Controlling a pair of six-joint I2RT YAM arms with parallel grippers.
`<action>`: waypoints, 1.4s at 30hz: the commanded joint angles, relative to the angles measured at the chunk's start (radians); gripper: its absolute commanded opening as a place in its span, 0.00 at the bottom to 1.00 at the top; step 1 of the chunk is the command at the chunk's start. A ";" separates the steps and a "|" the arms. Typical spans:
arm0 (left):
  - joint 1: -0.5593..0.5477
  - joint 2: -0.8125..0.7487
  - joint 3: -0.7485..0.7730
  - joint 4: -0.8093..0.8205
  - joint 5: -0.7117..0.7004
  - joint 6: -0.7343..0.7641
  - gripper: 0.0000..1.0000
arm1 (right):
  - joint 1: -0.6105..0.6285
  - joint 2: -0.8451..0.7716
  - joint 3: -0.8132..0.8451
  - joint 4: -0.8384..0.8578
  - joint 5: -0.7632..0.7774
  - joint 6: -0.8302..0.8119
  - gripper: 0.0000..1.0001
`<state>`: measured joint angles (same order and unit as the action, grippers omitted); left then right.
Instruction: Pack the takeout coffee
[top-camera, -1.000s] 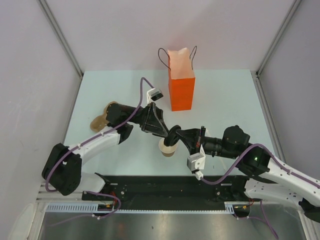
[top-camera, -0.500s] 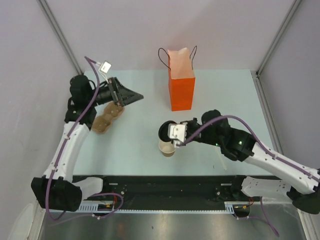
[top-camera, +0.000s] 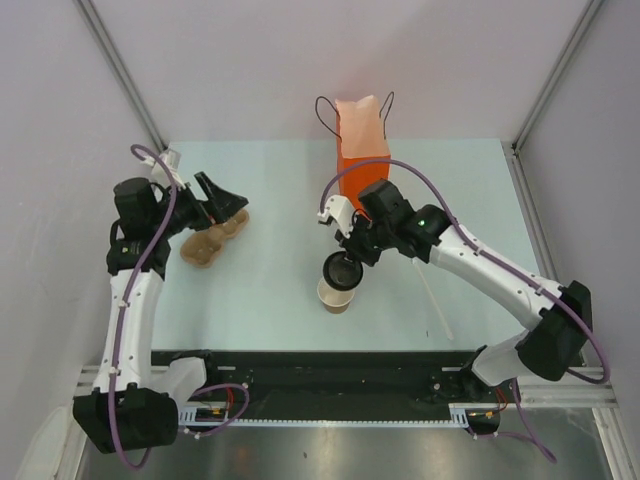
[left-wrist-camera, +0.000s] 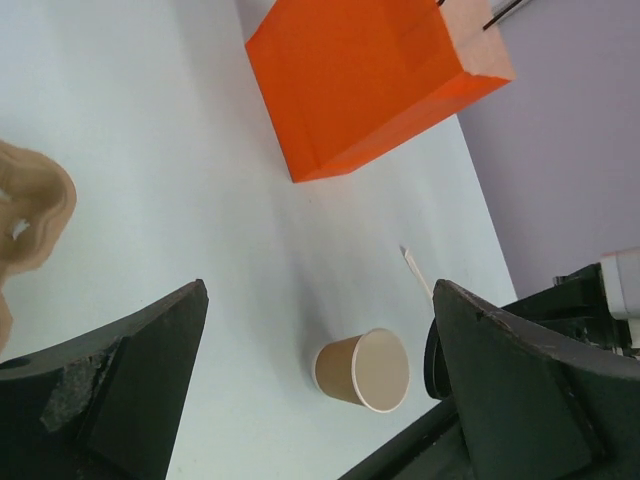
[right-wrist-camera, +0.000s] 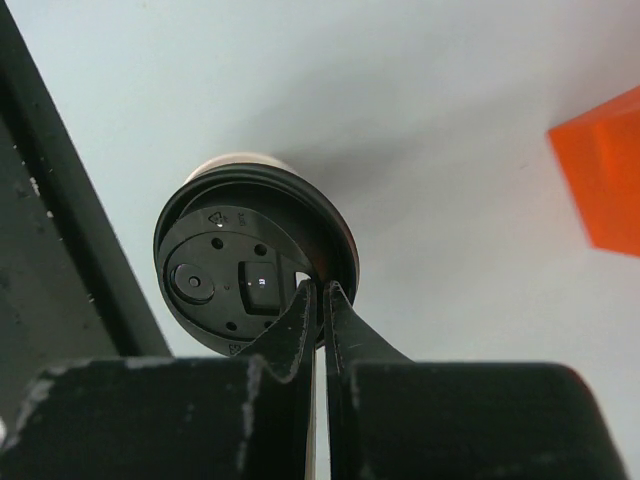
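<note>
Grip first: I see the right gripper (right-wrist-camera: 322, 300) clamped on the rim of the one black lid (right-wrist-camera: 245, 285), roughly level over the single upright kraft cup (top-camera: 335, 296), mouth up, mid-table. Contact is unclear. The left gripper (top-camera: 225, 193) is spread wide and empty.

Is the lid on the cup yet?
Off: the cup shows an open cream mouth; the right fingers pinch the black lid by its rim.

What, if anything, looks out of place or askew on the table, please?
The black lid is not seated on the cup: the right gripper pinches its rim in shut jaws, leaving the cup's mouth uncovered. A thin stick lies loose right of the cup. Nothing looks spilled.
</note>
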<state>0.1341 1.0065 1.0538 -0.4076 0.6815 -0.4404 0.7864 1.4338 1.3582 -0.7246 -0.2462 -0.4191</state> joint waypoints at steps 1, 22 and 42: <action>0.004 -0.045 -0.081 0.084 0.010 -0.061 1.00 | -0.006 0.033 0.048 -0.059 -0.007 0.109 0.00; -0.037 -0.281 -0.531 0.337 0.388 -0.299 0.96 | 0.027 0.142 0.048 -0.003 0.065 0.260 0.00; -0.067 -0.298 -0.565 0.388 0.346 -0.317 0.96 | 0.039 0.186 0.047 -0.010 0.070 0.253 0.04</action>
<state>0.0746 0.7193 0.4858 -0.0498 1.0172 -0.7605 0.8230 1.6123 1.3693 -0.7509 -0.1734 -0.1757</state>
